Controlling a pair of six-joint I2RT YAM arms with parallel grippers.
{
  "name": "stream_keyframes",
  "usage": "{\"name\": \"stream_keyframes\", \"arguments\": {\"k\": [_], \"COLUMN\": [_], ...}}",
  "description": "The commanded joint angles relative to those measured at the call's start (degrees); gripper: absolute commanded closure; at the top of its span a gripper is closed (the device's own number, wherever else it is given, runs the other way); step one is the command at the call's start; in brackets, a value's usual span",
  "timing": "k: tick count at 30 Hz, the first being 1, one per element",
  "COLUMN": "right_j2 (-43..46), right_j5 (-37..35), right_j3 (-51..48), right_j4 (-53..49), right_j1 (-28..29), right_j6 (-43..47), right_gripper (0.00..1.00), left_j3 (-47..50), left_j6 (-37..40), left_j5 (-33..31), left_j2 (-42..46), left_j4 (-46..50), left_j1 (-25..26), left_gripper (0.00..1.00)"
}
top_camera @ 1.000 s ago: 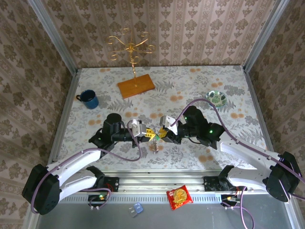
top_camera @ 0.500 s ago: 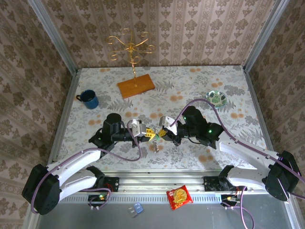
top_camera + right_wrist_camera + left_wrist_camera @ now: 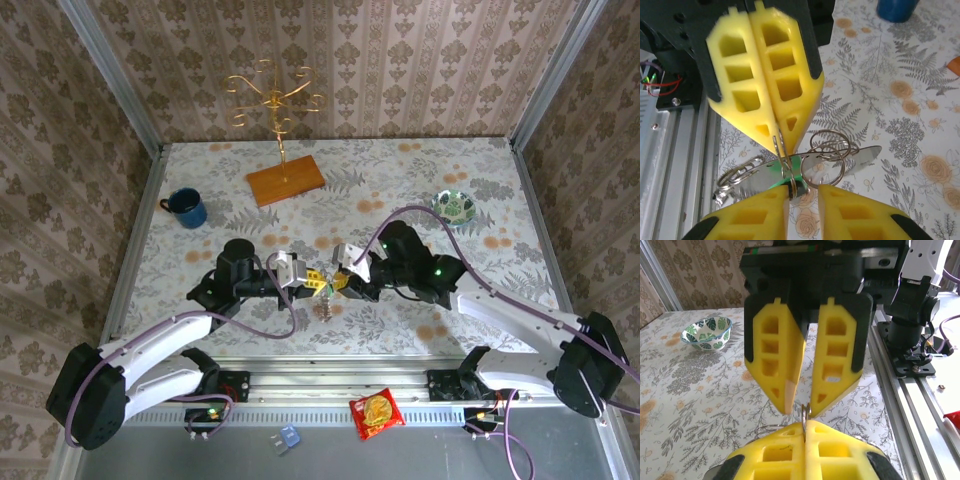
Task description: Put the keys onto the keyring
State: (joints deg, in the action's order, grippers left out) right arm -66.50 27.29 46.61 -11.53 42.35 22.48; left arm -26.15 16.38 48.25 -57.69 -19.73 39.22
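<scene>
Yellow fingertips of both grippers meet tip to tip, well right of the blue mug (image 3: 187, 208) and nearer the arm bases.
L gripper (image 3: 776, 142): fingers pressed together, pinching the keyring (image 3: 784, 162) edge-on. R gripper (image 3: 803, 409): fingers spread w/ a gap, keyring passing btw them, against one pad. Keys just beneath the tips, same spot right of the mug: green-headed key (image 3: 777, 176), silvery key (image 3: 862, 155), plus a few small loose rings (image 3: 826, 155). Whether either key is threaded on the keyring: can't tell.
</scene>
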Motion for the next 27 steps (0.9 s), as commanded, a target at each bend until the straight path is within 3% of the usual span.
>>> {"name": "stream_keyframes", "arguments": {"k": [1, 13, 17, 22, 23, 24, 25, 27], "right_j2": [2.46, 0.42, -0.37, -0.66, -0.57, -0.4, -0.31, -0.38], "right_j5": [0.56, 3.11, 4.34, 5.15, 5.04, 4.82, 4.47, 3.82], "right_j3": [-2.01, -3.7, -3.63, -3.42, -3.1, -2.58, -2.0, -0.58], "right_j4": [2.88, 10.74, 11.61, 11.35, 10.64, 9.45, 7.96, 4.68], "right_j1": [-0.27, -0.25, -0.25, -0.31, -0.32, -0.25, -0.25, -0.27], "right_j6": [-0.77, -5.26, -5.94, -5.37, -4.9, -4.09, -2.99, -0.77], "right_gripper": [0.75, 0.76, 0.83, 1.0, 1.0, 1.0, 1.0, 1.0], "left_j3": [0.87, 2.86, 3.38, 3.81, 3.98, 4.09, 4.13, 3.33], "left_j6": [-2.73, -8.06, -9.37, -9.71, -9.72, -9.24, -8.47, -5.54], "left_j5": [1.54, 2.53, 2.72, 1.81, 0.9, -0.35, -1.51, -2.99], "left_j2": [-0.31, -2.71, -3.13, -3.57, -3.42, -2.98, -2.42, -1.16], "left_j4": [-5.74, -14.14, -16.55, -17.89, -17.69, -17.19, -16.14, -11.11], "left_j1": [0.59, 1.12, 1.08, 1.1, 1.11, 1.11, 1.09, 1.07], "left_gripper": [1.0, 1.0, 1.0, 1.0, 0.96, 0.82, 0.76, 0.76]}}
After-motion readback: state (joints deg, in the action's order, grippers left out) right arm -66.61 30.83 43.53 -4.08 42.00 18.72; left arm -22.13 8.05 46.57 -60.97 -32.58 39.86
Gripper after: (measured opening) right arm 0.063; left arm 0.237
